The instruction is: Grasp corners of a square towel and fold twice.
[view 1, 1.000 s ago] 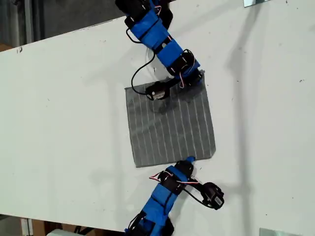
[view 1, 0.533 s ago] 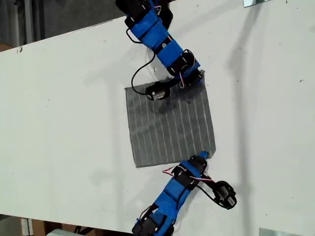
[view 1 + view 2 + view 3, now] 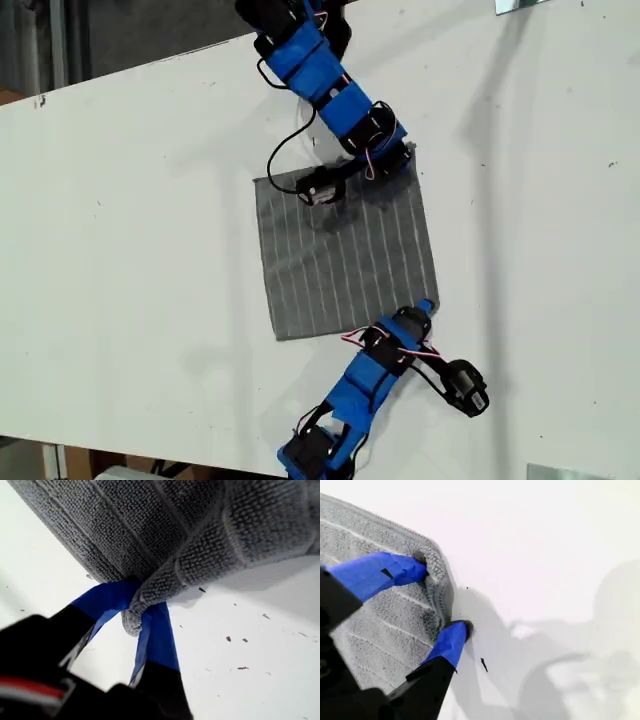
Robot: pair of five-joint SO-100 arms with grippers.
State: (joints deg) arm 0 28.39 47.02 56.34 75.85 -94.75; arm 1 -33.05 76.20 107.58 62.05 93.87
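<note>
With the towel [image 3: 340, 255] flat mid-bench [image 3: 120, 250], my first gripper [image 3: 137, 612] has its jaws clenched on one corner [image 3: 150, 592], and my second gripper [image 3: 442, 599] has its jaws spread astride another corner [image 3: 436, 562], so I'd pinch that fully before lifting both evenly.

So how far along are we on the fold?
Done: my first gripper is shut on one towel corner. In hand: my second gripper straddles another corner, jaws apart, not yet pinched. Left: closing that grasp, then both folds; the exterior view shows the towel flat on the table, unfolded.
</note>
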